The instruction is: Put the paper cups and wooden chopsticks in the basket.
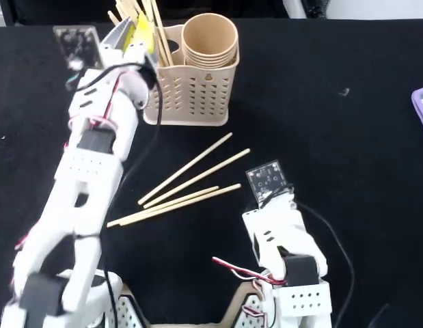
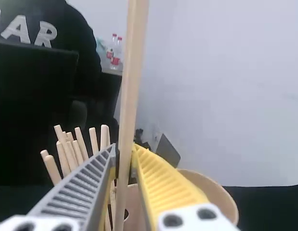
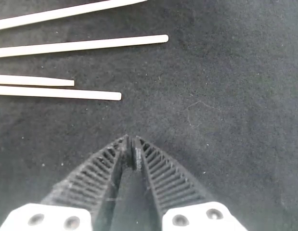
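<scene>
Left gripper (image 2: 123, 150) has a chopstick (image 2: 134, 57) clamped over the basket (image 1: 190, 99) at 12 o'clock, probably just needs dropping; right gripper (image 3: 131, 142) is pinched together.

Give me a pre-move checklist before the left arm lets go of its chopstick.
1. Grip: left gripper is shut on the held chopstick, which stands roughly upright. Ok.
2. Lower tip of the held chopstick inside the basket: the tip is hidden. Cannot tell.
3. Paper cups stacked in the basket's other compartment, beside the drop spot. Ok.
4. All chopsticks in: four loose chopsticks lie on the table. Not ok.
5. Right gripper is shut on nothing, apart from the loose chopsticks and away from the basket. Ok.
</scene>
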### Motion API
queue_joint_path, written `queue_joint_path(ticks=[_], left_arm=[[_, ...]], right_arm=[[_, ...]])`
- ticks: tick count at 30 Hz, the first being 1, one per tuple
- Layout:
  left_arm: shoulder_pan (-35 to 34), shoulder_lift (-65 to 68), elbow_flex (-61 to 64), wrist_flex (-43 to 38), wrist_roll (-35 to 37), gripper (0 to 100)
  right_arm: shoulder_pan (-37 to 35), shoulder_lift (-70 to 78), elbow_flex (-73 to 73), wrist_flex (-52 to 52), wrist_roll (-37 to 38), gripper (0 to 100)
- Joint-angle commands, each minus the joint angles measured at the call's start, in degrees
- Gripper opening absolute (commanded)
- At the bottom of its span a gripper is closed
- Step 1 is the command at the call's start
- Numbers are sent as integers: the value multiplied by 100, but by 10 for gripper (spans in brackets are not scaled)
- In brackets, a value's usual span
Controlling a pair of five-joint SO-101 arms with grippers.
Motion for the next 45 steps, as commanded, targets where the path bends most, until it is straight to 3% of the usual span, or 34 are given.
queue_joint_path(ticks=[1, 19, 24, 33, 40, 45], left_arm=[[13, 387, -813, -141, 9, 29], [-171, 1319, -163, -132, 9, 32], [-180, 1319, -154, -79, 53, 172], [-180, 1240, -866, 1081, 53, 170], [-154, 211, -1033, 1960, 18, 170], [-127, -721, -1015, 3385, 9, 170]], right_arm=[[88, -541, -171, -123, -18, 12], [88, -541, -171, -123, -18, 12], [88, -541, -171, -123, -18, 12], [88, -541, -127, -141, -18, 12], [88, -541, -119, -141, -18, 12], [88, -541, -119, -141, -18, 12]])
